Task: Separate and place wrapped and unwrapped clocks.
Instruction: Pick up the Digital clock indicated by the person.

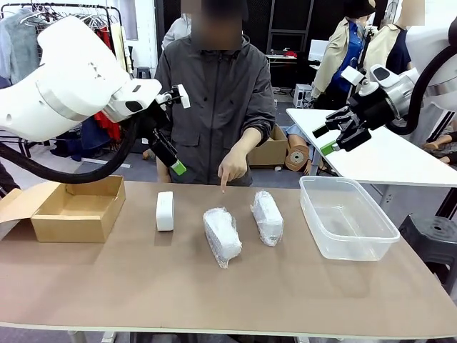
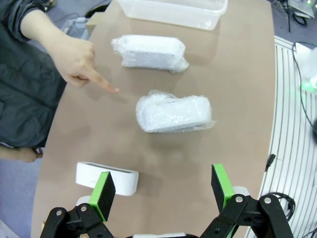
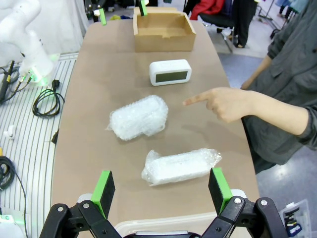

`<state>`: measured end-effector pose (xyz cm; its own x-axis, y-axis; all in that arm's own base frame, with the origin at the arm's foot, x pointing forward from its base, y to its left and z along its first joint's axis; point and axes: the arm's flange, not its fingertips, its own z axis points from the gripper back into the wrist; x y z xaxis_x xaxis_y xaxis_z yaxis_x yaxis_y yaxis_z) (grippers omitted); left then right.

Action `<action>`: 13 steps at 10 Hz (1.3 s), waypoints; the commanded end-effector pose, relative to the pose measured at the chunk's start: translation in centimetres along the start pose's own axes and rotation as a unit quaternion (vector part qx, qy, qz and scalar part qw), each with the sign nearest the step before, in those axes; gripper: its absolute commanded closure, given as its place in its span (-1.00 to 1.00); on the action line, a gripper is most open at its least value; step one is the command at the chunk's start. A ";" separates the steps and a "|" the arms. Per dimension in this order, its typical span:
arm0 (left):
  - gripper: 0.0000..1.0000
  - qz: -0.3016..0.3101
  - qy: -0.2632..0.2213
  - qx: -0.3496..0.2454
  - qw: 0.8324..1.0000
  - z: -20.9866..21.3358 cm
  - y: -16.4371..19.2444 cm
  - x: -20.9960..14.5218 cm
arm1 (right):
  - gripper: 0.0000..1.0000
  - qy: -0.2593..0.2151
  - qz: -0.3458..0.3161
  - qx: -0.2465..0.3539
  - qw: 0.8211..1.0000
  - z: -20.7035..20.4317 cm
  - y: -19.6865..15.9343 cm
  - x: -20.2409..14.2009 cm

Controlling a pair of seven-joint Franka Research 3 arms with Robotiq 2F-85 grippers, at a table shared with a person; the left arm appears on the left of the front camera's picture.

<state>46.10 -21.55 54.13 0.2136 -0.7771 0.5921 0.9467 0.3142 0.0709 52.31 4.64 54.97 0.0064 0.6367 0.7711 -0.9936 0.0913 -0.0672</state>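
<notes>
Three clocks lie in a row mid-table. The unwrapped clock (image 1: 165, 211) (image 2: 106, 178) (image 3: 170, 72) is bare white and stands on its edge at the left. One wrapped clock (image 1: 222, 236) (image 2: 173, 113) (image 3: 138, 117) in crinkly clear plastic lies in the middle, and another wrapped clock (image 1: 267, 216) (image 2: 151, 52) (image 3: 181, 166) lies to its right. My left gripper (image 1: 171, 161) (image 2: 163, 186) hangs open high above the table near the bare clock. High over the table's right end, my right gripper (image 1: 323, 140) (image 3: 161, 188) is open too. Neither holds anything.
The person's hand (image 1: 230, 171) (image 2: 81, 64) (image 3: 223, 101) points a finger down at the table behind the middle clock. An open cardboard box (image 1: 68, 227) (image 3: 163, 42) sits at the left end. A clear plastic container (image 1: 357, 243) (image 2: 168, 17) sits at the right end.
</notes>
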 end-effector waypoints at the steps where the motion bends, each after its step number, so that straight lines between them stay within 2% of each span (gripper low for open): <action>1: -1.00 0.003 -0.002 0.006 1.000 0.6 0.1 0.0 | -1.00 0.001 0.001 0.001 1.000 0.1 0.0 0.2; 2: -1.00 0.000 0.000 0.000 1.000 0.0 0.0 0.0 | -1.00 0.001 0.001 0.001 1.000 0.1 0.0 0.2; 3: -1.00 0.038 0.012 0.013 0.999 0.1 -0.4 0.8 | -1.00 0.001 0.001 0.001 1.000 0.1 0.0 0.2; 4: -1.00 0.068 0.041 -0.002 0.997 -0.5 -1.0 2.1 | -1.00 0.001 0.001 0.001 1.000 0.1 0.0 0.2; 5: -1.00 0.102 0.073 -0.020 0.992 -1.3 -1.5 3.6 | -1.00 0.001 0.001 0.001 1.000 0.1 0.0 0.2; 7: -1.00 0.170 0.105 -0.022 0.980 -3.1 -3.0 6.2 | -1.00 0.001 0.001 0.001 1.000 0.1 0.0 0.2; 8: -1.00 0.244 0.119 -0.016 0.962 -4.4 -3.3 7.2 | -1.00 0.001 0.001 0.001 1.000 0.1 0.0 0.2; 9: -1.00 0.285 0.089 -0.031 0.954 -5.7 -3.7 7.9 | -1.00 0.001 0.001 0.001 1.000 0.1 0.0 0.2; 10: -1.00 0.331 0.100 -0.005 0.938 -7.4 -3.6 8.3 | -1.00 0.001 0.001 0.001 1.000 0.1 0.0 0.2; 11: -1.00 0.378 0.116 0.045 0.917 -9.0 -3.7 8.6 | -1.00 0.001 0.001 0.001 1.000 0.1 0.0 0.2; 13: -1.00 0.444 0.134 0.080 0.882 -11.9 -3.4 8.6 | -1.00 0.001 0.001 0.001 1.000 0.1 0.0 0.2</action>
<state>47.12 -34.52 49.53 0.8927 -0.3446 0.2905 0.4166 0.8769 -0.2399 52.30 4.61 54.95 0.0071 0.6369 0.7709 -0.9935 0.0918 -0.0667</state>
